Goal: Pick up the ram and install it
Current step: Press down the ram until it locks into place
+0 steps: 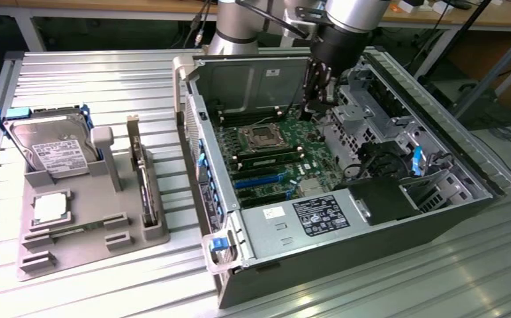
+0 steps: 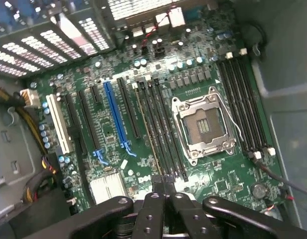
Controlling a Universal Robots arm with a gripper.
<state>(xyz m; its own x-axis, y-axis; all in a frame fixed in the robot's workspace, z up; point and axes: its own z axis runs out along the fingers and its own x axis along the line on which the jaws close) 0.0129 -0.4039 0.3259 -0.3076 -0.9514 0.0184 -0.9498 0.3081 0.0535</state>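
The gripper (image 2: 164, 199) is closed with nothing in it, inside the open computer case (image 1: 237, 222); the ram (image 2: 149, 130) sits upright in a motherboard (image 2: 203, 64) slot beside the processor socket (image 2: 204, 127)

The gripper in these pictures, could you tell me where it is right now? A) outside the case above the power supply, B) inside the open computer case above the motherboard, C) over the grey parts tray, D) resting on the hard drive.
B: the gripper reaches into the open computer case, its shut fingers just above the motherboard by the memory slots.
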